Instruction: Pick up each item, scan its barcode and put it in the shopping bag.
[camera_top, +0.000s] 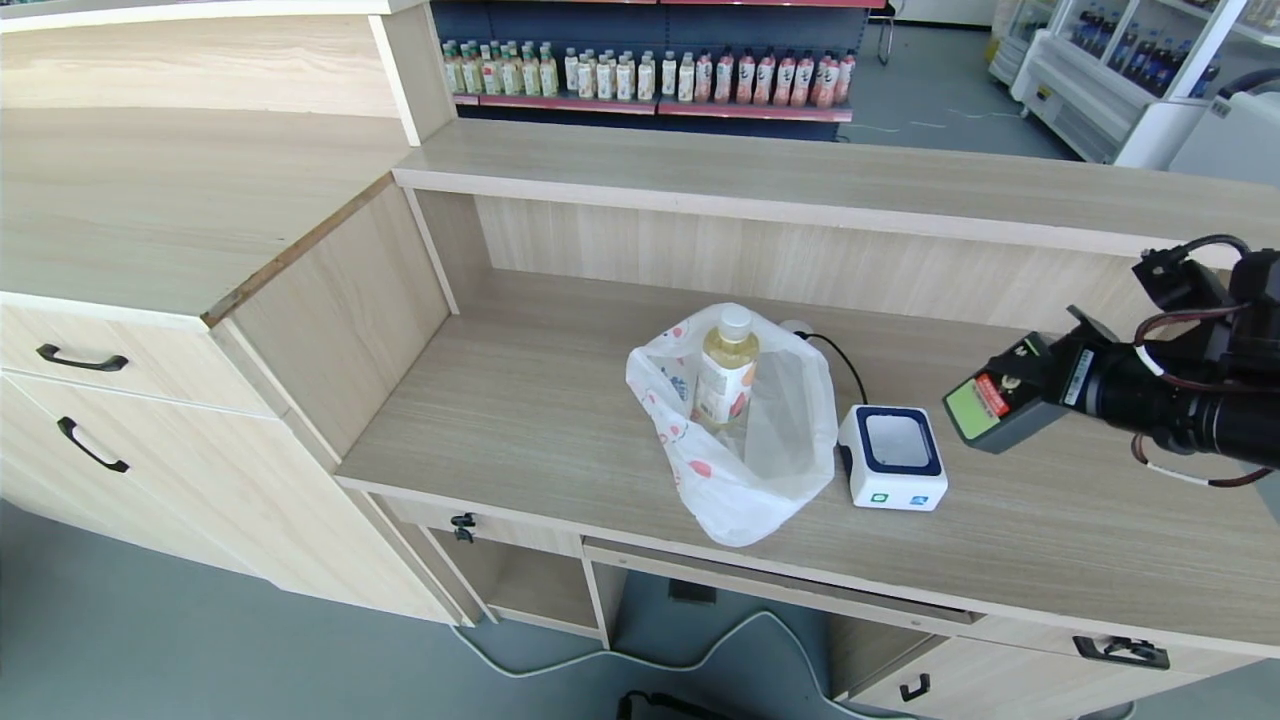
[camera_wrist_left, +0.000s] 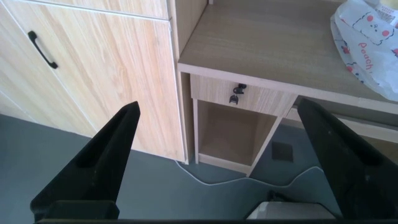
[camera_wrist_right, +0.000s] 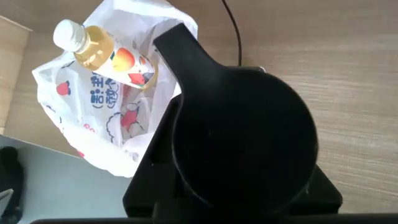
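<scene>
The wooden surface (camera_top: 520, 420) carries everything, recessed below a raised ledge. Near its front edge stands the white shopping bag (camera_top: 700, 470). Its mouth gapes upward, which probably lets items be dropped straight in from above. The right arm (camera_top: 1170, 405) hangs level above the surface's right end, with the right hand (camera_top: 1000, 405) pointing toward the scanner. It is partly closed and holds a black object. The left hand (camera_wrist_left: 217, 104) sits raised, in front of the surface and above its edge, over the floor. It is spread wide with nothing in it, seemingly parked out of the way. The scanner (camera_top: 893, 455) sits just beside the bag on its right with its window facing up. That likely keeps the path from scan to bag short. The bottle (camera_top: 725, 375), the task's item, stands nearly upright inside the bag with its cap above the rim, so it appears already packed. The scanner's cable (camera_top: 845, 360) trails toward the back, behind the bag.
</scene>
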